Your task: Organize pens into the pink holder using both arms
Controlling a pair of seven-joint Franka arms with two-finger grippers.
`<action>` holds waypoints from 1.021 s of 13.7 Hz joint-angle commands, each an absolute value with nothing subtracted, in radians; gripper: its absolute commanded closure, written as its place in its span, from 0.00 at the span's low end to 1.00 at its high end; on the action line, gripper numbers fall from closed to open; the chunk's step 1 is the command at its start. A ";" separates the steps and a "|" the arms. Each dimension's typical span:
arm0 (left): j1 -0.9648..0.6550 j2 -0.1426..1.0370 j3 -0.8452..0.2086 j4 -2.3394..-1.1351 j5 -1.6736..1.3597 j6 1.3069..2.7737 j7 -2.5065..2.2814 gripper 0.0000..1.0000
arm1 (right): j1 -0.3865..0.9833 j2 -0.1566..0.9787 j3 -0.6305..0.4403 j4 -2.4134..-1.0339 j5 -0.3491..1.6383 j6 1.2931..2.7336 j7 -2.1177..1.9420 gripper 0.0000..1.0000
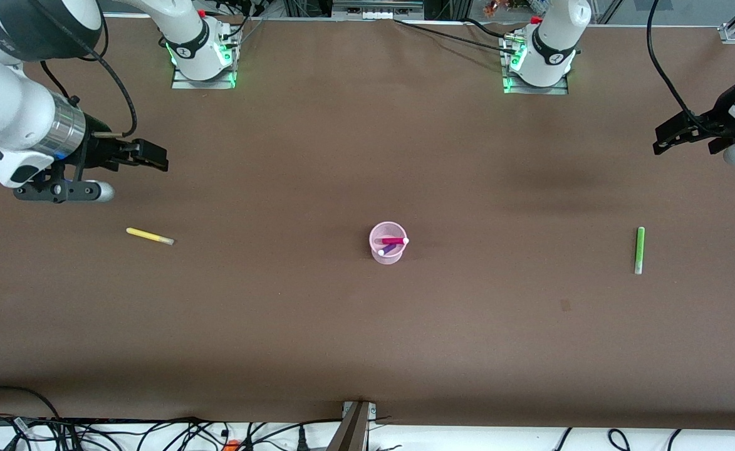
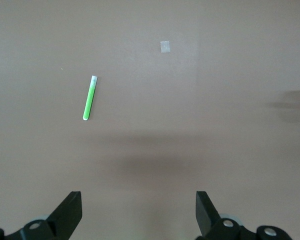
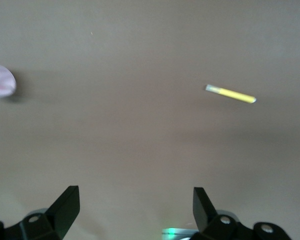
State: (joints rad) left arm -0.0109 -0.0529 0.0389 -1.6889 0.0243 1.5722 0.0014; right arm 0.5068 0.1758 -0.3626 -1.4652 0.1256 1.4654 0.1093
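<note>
The pink holder (image 1: 388, 243) stands at the table's middle with the magenta-pink pen (image 1: 392, 240) and the dark purple pen (image 1: 388, 249) in it. The yellow pen (image 1: 149, 236) lies flat toward the right arm's end and shows in the right wrist view (image 3: 230, 93). The green pen (image 1: 639, 250) lies flat toward the left arm's end and shows in the left wrist view (image 2: 90, 97). My right gripper (image 1: 154, 156) is open and empty, up over bare table beside the yellow pen. My left gripper (image 1: 660, 139) is open and empty, up over bare table beside the green pen.
The brown table (image 1: 367, 338) carries a small pale patch (image 1: 565, 305), also in the left wrist view (image 2: 165, 46). Both arm bases (image 1: 203, 53) (image 1: 539, 59) stand along the edge farthest from the front camera. Cables (image 1: 123, 432) lie along the nearest edge.
</note>
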 commanded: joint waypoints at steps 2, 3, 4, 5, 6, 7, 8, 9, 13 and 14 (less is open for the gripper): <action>-0.014 -0.040 0.035 -1.660 0.015 1.542 -0.003 0.00 | 0.522 0.010 -0.357 -1.649 0.040 1.523 0.043 0.00; -0.012 -0.040 0.023 -1.660 0.017 1.539 -0.003 0.00 | 0.522 -0.015 -0.354 -1.676 0.016 1.541 0.044 0.00; -0.012 -0.040 0.021 -1.658 0.017 1.539 -0.003 0.00 | 0.514 -0.031 -0.332 -1.689 0.005 1.545 0.048 0.00; -0.012 -0.040 0.021 -1.660 0.017 1.537 -0.003 0.00 | 0.482 -0.034 -0.306 -1.692 0.002 1.543 0.046 0.00; -0.014 -0.040 0.021 -1.660 0.017 1.537 -0.003 0.00 | 0.409 -0.040 -0.254 -1.692 0.002 1.540 0.034 0.00; -0.012 -0.040 0.021 -1.660 0.015 1.537 -0.003 0.00 | 0.302 -0.046 -0.162 -1.690 0.003 1.536 0.037 0.00; -0.012 -0.040 0.021 -1.658 0.017 1.537 -0.003 0.00 | 0.223 -0.043 -0.093 -1.683 0.005 1.537 0.035 0.00; -0.012 -0.040 0.021 -1.658 0.017 1.537 -0.003 0.00 | 0.166 -0.038 -0.045 -1.680 0.005 1.542 0.031 0.00; -0.014 -0.040 0.014 -1.658 0.017 1.537 -0.005 0.00 | 0.025 -0.017 0.080 -1.640 0.005 1.543 0.034 0.00; -0.014 -0.038 0.014 -1.655 0.017 1.537 -0.006 0.00 | 0.028 0.001 0.080 -1.612 0.000 1.531 0.038 0.00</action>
